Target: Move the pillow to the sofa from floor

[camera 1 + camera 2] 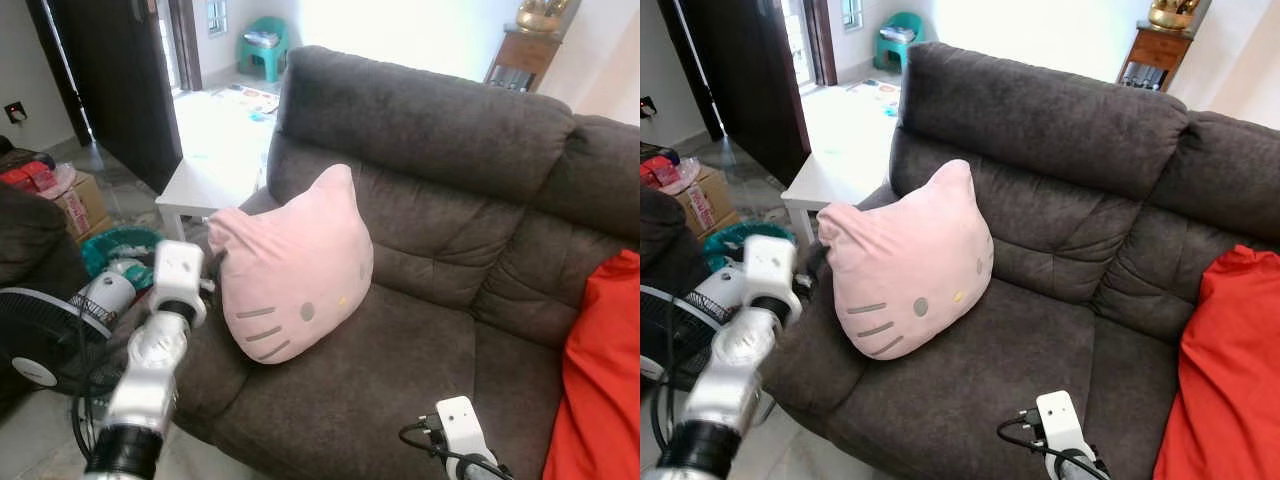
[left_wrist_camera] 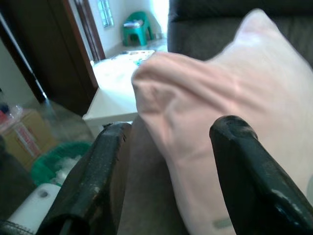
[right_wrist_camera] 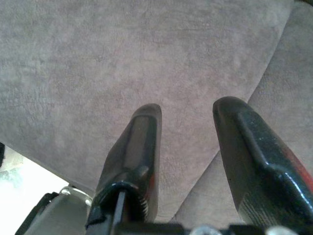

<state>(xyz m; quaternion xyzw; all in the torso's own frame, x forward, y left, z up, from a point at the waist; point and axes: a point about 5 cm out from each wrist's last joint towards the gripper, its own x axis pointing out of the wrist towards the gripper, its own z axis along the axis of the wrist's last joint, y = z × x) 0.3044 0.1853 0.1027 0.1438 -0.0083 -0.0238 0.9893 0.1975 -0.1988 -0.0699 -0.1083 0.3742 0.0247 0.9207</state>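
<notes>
Pink cat-face pillow (image 1: 292,265) sits on dark brown sofa (image 1: 440,240), leaning on backrest near left end of seat. Left gripper (image 2: 168,147) close beside pillow's edge, fingers (image 2: 244,171) spread wide, holding nothing. Right gripper (image 3: 188,132) low over front of sofa seat, fingers apart, nothing between them. Red cushion (image 1: 600,370) on right side of sofa. White table (image 1: 205,185) and fan (image 1: 45,335) beside sofa.

A: Silver left arm (image 1: 150,370), ribbed segments, white block at the wrist, black cuff below!

B: Right wrist (image 1: 462,428) white too, black cable looped beside. Glossy black fingers (image 3: 134,156), both end effectors.
</notes>
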